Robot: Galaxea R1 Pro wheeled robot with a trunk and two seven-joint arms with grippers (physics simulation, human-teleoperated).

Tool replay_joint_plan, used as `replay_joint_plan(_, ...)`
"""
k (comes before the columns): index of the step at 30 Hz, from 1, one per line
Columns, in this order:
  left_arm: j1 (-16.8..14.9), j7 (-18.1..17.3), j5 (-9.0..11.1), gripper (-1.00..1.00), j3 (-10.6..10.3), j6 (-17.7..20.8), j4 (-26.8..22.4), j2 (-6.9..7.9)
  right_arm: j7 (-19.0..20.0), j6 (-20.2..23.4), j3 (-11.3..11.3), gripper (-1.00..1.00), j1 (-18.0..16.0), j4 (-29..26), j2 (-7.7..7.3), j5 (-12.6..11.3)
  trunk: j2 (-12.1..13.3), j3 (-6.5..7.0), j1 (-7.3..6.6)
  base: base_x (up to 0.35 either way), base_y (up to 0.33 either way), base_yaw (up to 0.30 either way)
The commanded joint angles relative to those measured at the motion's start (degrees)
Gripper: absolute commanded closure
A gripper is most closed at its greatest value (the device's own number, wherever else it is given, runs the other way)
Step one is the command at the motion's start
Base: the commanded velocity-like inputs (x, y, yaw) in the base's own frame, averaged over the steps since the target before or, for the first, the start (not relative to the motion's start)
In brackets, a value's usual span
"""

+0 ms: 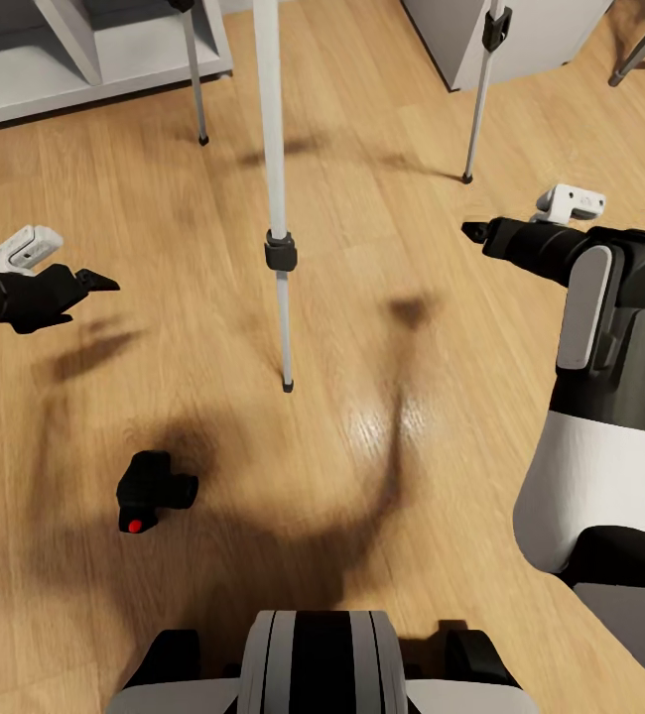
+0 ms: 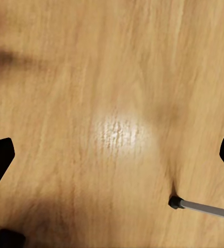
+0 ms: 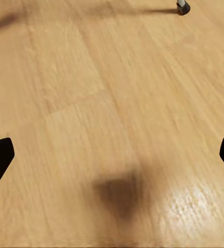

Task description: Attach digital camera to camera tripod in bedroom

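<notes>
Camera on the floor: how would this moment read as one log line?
camera: on floor, untouched | tripod: standing ahead | left gripper: open, empty | right gripper: open, empty

readable text: none in any view
digital camera (image 1: 154,490): a plain red dot, no lettering
camera tripod (image 1: 280,248): no brand or numbers legible

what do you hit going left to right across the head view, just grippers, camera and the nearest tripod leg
left gripper → digital camera → nearest leg of the camera tripod → right gripper
</notes>
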Motion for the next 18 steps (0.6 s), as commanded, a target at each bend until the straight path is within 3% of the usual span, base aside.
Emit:
replay_joint_plan(1,-0.1,0.6,0.5,-1.0,0.0,0.3,0.0,0.03,0.1,0.3,-0.1,-1.0,0.9,-0.3,0.05,-0.3,0.0,-0.03,-0.01,0.0,0.0,0.0)
replay_joint_plan(9,0.2,0.6,0.5,-1.0,-0.1,0.3,0.0,0.01,0.2,0.3,0.1,-1.0,5.2,-1.9,0.01,-0.3,0.0,-0.03,-0.01,0.0,0.0,0.0)
replay_joint_plan(18,0.2,0.6,0.5,-1.0,-0.1,0.3,0.0,0.01,0.2,0.3,0.2,-1.0,5.5,-2.0,0.02,-0.3,0.0,-0.03,-0.01,0.0,0.0,0.0)
